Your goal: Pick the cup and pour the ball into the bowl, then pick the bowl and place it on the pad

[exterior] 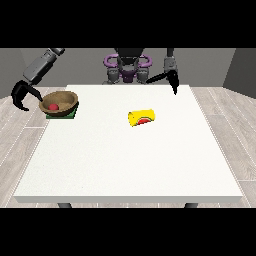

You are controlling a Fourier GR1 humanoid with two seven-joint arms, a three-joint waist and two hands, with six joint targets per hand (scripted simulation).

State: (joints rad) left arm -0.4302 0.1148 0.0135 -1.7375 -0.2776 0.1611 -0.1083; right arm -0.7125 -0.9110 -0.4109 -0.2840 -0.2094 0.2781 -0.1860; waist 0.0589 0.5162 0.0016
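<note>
Grey walls and pale wood-look floor planks frame a large white table (130, 150) that fills most of the frame, with the robot small at the top centre behind it.

At the upper left of the table a brown bowl (59, 102) sits on a green pad (71, 115), only the pad's edges showing beneath it, and a red ball (53, 106) lies inside the bowl. Near the middle of the table, well apart from the bowl, a yellow cup (142, 118) lies on its side, its reddish print facing the lower edge of the frame.

The hand at the view's left (23, 95) hangs just beside the bowl's left rim, off the table edge, its fingers curved but spread around nothing. The hand at the view's right (171, 79) hovers over the table's far edge, fingers pointing down; whether they are spread or closed I cannot tell.

Judging by how things lie, both pouring and placing look done. The bowl appears stiff and wooden, probably light, and its smooth wall may be slippery; the rim, pinched between thumb and fingers, looks the best place to take hold. The cup seems light and likely to roll, so its barrel would be grasped across.
</note>
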